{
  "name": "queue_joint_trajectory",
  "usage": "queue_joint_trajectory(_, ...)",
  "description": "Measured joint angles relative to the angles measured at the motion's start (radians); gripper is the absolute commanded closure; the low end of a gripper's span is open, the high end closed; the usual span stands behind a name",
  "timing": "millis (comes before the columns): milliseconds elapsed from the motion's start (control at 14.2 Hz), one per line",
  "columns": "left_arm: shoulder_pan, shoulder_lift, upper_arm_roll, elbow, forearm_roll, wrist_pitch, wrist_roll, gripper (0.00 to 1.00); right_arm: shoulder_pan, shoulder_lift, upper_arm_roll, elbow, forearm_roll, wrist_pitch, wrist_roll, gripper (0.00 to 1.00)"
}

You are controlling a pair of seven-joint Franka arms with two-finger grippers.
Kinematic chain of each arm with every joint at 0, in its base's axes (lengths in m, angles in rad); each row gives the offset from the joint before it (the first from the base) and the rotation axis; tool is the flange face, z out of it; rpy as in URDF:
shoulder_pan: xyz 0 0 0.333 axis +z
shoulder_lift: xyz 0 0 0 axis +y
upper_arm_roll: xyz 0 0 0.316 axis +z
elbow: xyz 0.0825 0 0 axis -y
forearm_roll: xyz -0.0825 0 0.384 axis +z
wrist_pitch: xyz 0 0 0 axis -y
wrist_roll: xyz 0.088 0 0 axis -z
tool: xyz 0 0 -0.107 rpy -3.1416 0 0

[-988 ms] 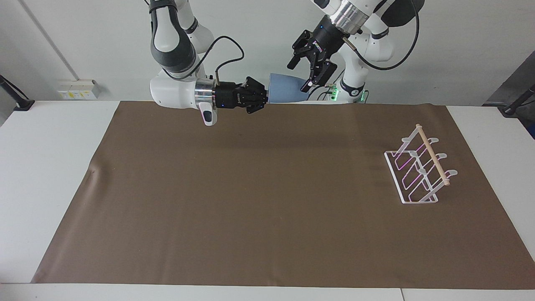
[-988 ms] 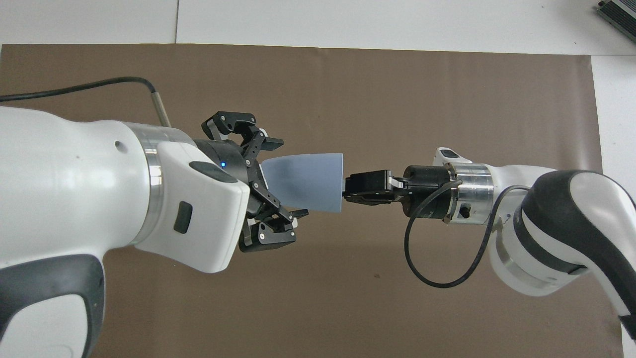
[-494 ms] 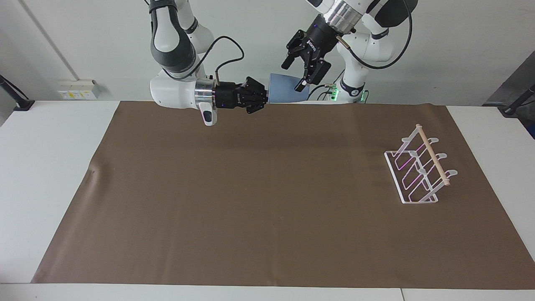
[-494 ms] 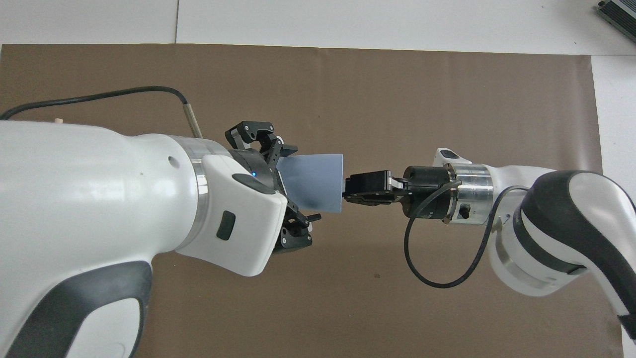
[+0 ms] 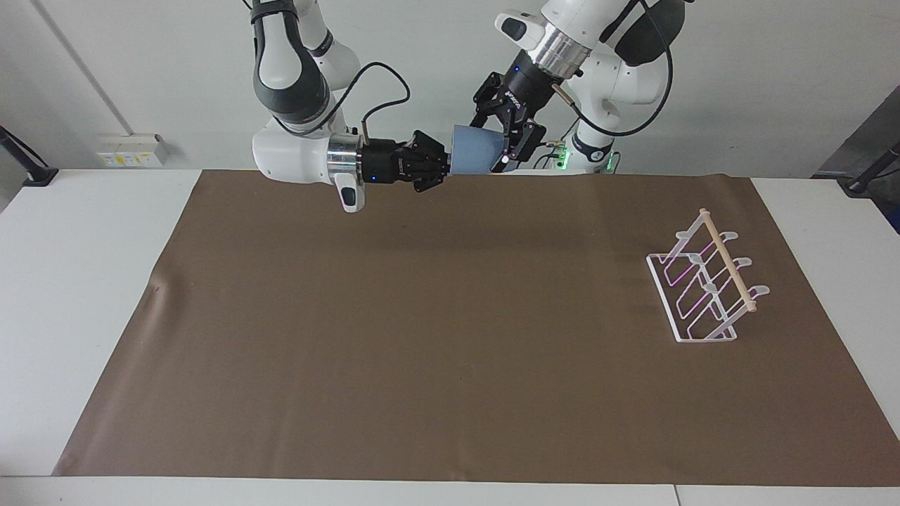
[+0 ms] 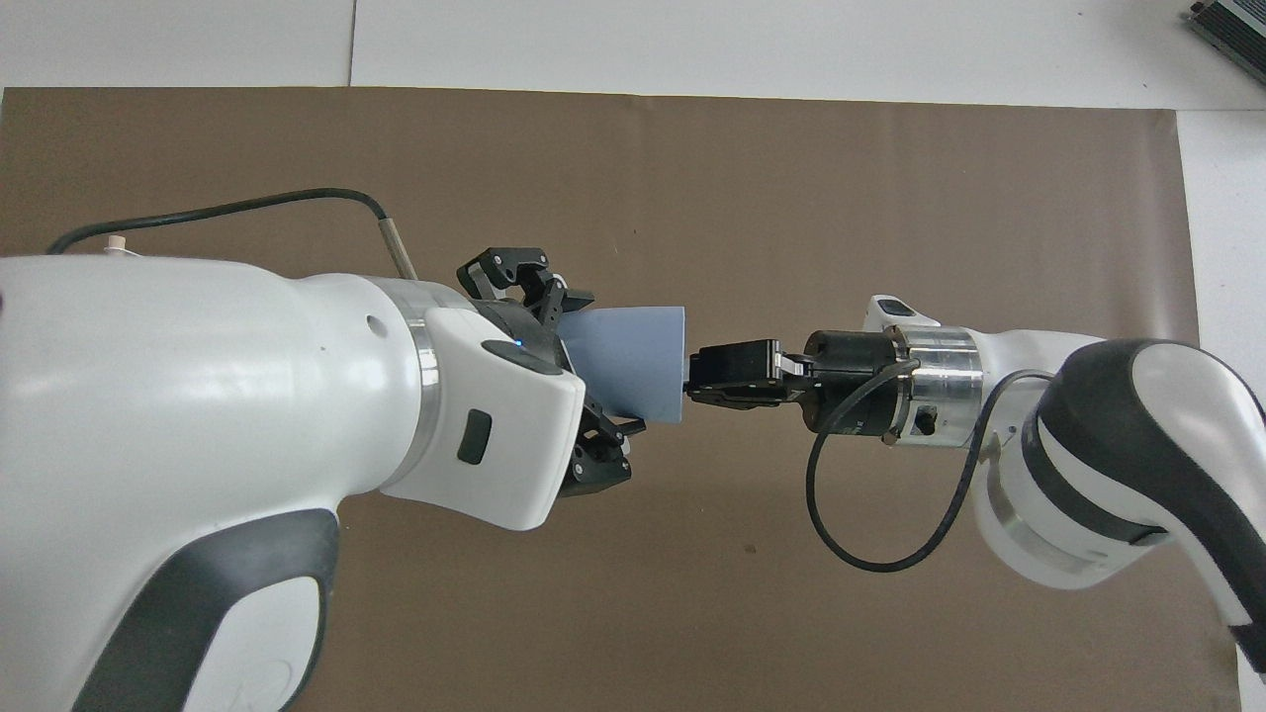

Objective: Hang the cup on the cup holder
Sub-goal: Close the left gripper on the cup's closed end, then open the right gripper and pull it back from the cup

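No text, label, brand, number or sign is readable on anything here.

Cup [image 5: 474, 150]: small light-blue tumbler, matte, no handle, tapered. Lying on its side in the air, upper centre of the facing view, middle of the overhead view [image 6: 633, 361]; wide mouth toward the right end effector [image 5: 444, 163], which grips its rim.

Cup holder [image 5: 705, 289]: white wire rack, slanted looped prongs, flat rectangular base, light wooden dowel along the top. Standing upright on the tabletop, right of the facing view; prongs bare.
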Motion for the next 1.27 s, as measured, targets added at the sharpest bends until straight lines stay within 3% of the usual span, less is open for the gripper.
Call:
queue_joint_trajectory(71,-0.002,0.000,0.000,-0.003,0.001,0.003,0.004,1.00,-0.003,0.000,0.000,-0.005,0.000,-0.005,-0.008,1.00)
queue_joint_trajectory(494,-0.006,-0.002,0.001,-0.004,0.004,0.005,0.006,1.00,-0.006,-0.001,-0.002,-0.007,0.000,-0.011,-0.012,0.99)
queue_joint_trajectory(706,-0.006,-0.002,0.000,-0.004,0.004,0.005,-0.003,1.00,-0.008,-0.001,-0.002,-0.006,0.001,-0.009,-0.012,0.34)
queue_joint_trajectory(776,-0.008,-0.001,0.000,-0.005,0.004,0.005,-0.010,1.00,-0.008,-0.002,-0.002,-0.005,0.001,-0.009,-0.012,0.23)
queue_joint_trajectory(1059,-0.009,-0.001,-0.002,-0.011,0.004,0.005,-0.017,1.00,-0.008,-0.010,-0.002,-0.005,0.003,-0.009,-0.011,0.19)
queue_joint_trajectory(1129,-0.009,-0.001,-0.002,-0.011,0.004,0.005,-0.018,1.00,-0.009,-0.011,-0.002,-0.005,0.004,-0.009,-0.011,0.03)
queue_joint_trajectory(1271,-0.009,-0.001,-0.002,-0.012,0.004,0.005,-0.018,1.00,-0.017,-0.011,-0.002,-0.005,0.004,-0.009,-0.011,0.00)
